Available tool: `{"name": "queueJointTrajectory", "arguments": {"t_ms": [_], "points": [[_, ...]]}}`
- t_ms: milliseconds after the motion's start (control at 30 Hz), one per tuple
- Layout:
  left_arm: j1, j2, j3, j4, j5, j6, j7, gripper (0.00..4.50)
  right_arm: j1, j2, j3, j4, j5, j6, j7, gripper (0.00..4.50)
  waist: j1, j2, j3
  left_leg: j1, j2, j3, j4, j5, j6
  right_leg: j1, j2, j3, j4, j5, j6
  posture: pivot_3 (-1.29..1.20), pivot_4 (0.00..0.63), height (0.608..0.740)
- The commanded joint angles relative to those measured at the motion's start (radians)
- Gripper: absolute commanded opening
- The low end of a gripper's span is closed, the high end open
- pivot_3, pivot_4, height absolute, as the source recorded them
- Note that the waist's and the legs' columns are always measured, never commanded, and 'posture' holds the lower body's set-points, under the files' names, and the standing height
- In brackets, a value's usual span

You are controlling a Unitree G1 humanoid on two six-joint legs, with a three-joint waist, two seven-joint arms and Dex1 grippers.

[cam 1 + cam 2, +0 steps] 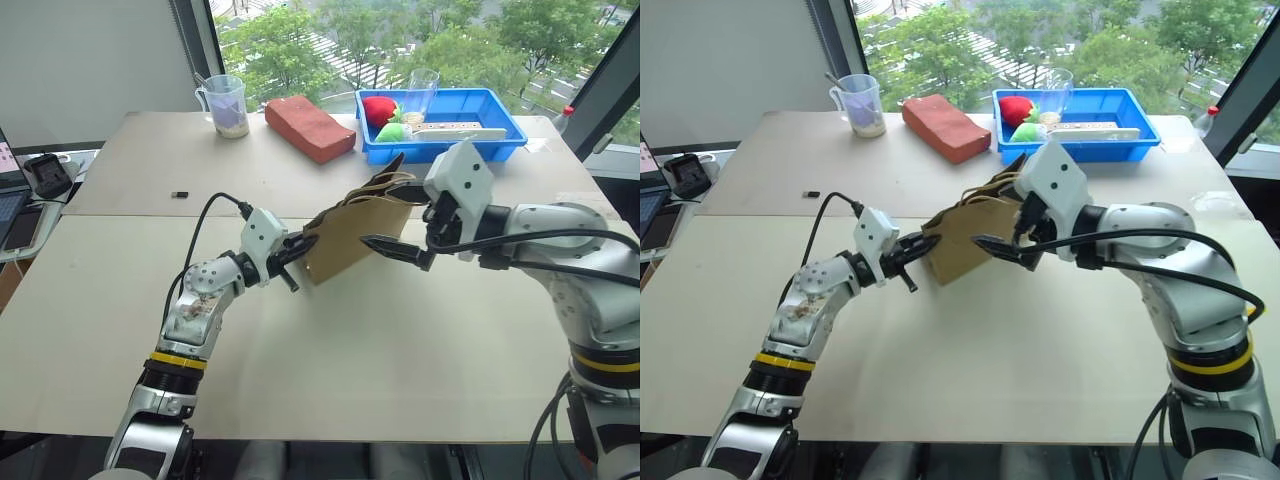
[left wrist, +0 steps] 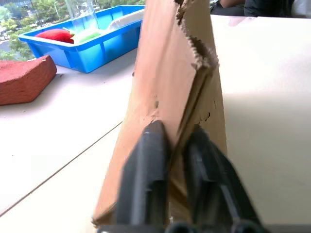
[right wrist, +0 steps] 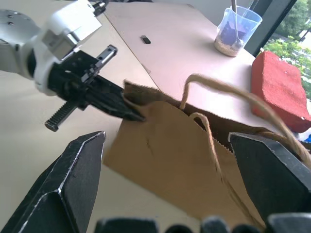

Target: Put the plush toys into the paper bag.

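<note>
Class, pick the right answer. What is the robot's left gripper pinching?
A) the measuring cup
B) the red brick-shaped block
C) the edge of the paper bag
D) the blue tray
C: the left gripper has its two black fingers closed on the edge of the paper bag.

The counter [image 1: 330, 330] was viewed from the head's stereo pair, aimed forward and down, with the windows at 12 o'clock. The paper bag [image 2: 170, 97] was seen at very close range along the left tool [image 2: 176, 145]. The bag and left tool were also shown from the right tool [image 3: 165, 184].
</note>
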Motion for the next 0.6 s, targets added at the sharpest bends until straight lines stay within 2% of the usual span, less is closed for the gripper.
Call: {"name": "queueJointTrajectory", "arguments": {"t_ms": [33, 167, 267, 367, 500, 600], "points": [[-0.054, 0.026, 0.037, 0.042, -0.044, -0.035, -0.080, 0.04, -0.051, -0.049, -0.139, -0.056, 0.126, 0.061, 0.035, 4.50, 0.001, 0.000, 0.000, 0.000, 0.000, 0.000, 0.000, 0.000, 0.000, 0.000, 0.000, 0.000, 0.000, 0.000, 0.000, 0.00, 0.150, 0.740], [-0.100, 0.113, 0.034, 0.097, -0.098, -0.004, -0.279, 0.04, -0.119, -0.125, -0.263, -0.035, 0.343, 0.220, 0.081, 4.50, -0.002, 0.000, 0.000, 0.000, 0.000, 0.000, 0.000, 0.000, 0.001, 0.000, 0.000, 0.000, 0.002, 0.000, 0.000, 0.00, 0.150, 0.740], [-0.156, 0.150, 0.040, 0.163, -0.129, -0.013, -0.391, 0.04, -0.190, -0.161, -0.286, 0.012, 0.421, 0.275, 0.065, 4.50, -0.005, 0.000, 0.000, -0.001, 0.000, 0.000, 0.000, -0.001, 0.001, 0.000, 0.000, 0.000, 0.002, 0.000, 0.000, 0.00, 0.150, 0.740], [-0.187, 0.178, 0.063, 0.141, -0.229, 0.062, -0.541, 0.04, -0.224, -0.202, -0.291, 0.053, 0.466, 0.300, 0.069, 4.50, -0.005, 0.000, 0.000, -0.001, 0.000, 0.000, 0.000, -0.001, 0.001, 0.001, 0.000, 0.000, 0.002, 0.000, 0.000, 0.00, 0.150, 0.740], [-0.188, 0.225, 0.039, 0.121, -0.244, 0.070, -0.682, 0.04, -0.181, -0.320, -0.273, 0.064, 0.494, 0.281, 0.175, 4.50, -0.007, 0.000, 0.000, -0.002, 0.000, 0.000, 0.000, -0.001, 0.002, -0.001, 0.000, 0.000, 0.002, 0.000, 0.000, 0.00, 0.150, 0.740], [-0.179, 0.232, 0.025, 0.112, -0.241, 0.063, -0.733, 0.04, -0.145, -0.367, -0.264, 0.067, 0.509, 0.259, 0.226, 4.50, -0.009, 0.000, 0.000, -0.002, 0.001, 0.000, 0.000, -0.002, 0.004, 0.000, 0.000, -0.001, 0.002, 0.000, 0.000, 0.00, 0.150, 0.740]]}}
